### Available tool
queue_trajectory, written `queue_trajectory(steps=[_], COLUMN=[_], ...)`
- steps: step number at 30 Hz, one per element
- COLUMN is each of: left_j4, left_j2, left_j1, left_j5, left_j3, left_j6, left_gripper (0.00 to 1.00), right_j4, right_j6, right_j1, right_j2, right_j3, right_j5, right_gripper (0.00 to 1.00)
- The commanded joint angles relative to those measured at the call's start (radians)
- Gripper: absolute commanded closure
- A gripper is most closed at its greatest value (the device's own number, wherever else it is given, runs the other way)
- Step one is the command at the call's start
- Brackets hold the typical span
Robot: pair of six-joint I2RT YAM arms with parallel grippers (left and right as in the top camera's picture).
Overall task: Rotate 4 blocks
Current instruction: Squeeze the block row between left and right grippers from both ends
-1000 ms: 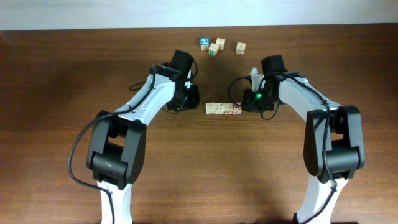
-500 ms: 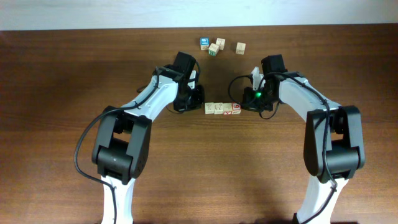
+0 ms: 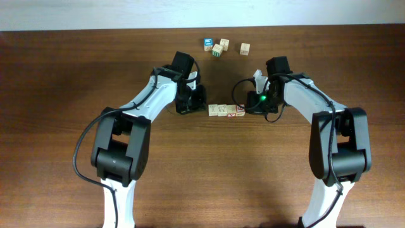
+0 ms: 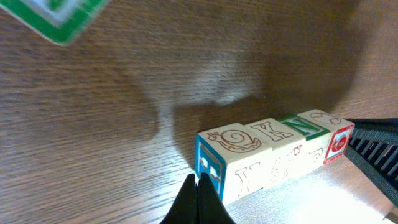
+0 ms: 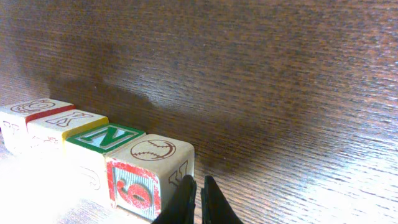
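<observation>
Blocks [image 3: 227,110] lie in a touching row of four between the two claws: the left claw [image 4: 198,198], tips pressed together, sits right at the row's blue-faced end, and the right claw [image 5: 199,200], closed to a sliver on nothing, sits just beside the end with a red 6. The wrist views show the printed faces most clearly; only overhead shows loose cubes [image 3: 224,45] well beyond both claws
</observation>
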Motion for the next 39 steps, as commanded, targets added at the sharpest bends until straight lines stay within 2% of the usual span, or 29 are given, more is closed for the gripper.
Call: queue_trajectory(steps=[1, 19, 33, 36, 39], left_j4=[0.006, 0.022, 0.013, 0.013, 0.013], left_j2=[0.005, 0.006, 0.006, 0.006, 0.006], left_j1=[0.007, -0.016, -0.045, -0.045, -0.045], left_j5=[0.027, -0.052, -0.052, -0.052, -0.052], left_j3=[0.013, 0.012, 0.012, 0.012, 0.012], left_j6=[-0.008, 0.026, 0.037, 0.037, 0.037], left_gripper=[1.0, 1.0, 1.0, 1.0, 1.0], right_j4=[-0.013, -0.02, -0.059, -0.147, -0.145], right_j6=[-0.017, -0.017, -0.016, -0.017, -0.047], right_j1=[0.007, 0.007, 0.003, -0.05, -0.129], right_j2=[0.005, 0.005, 0.003, 0.003, 0.003], right_j3=[-0.008, -0.008, 0.001, 0.063, 0.069], right_j5=[-0.012, -0.012, -0.035, -0.071, -0.201], right_gripper=[0.92, 0.92, 0.92, 0.95, 0.95])
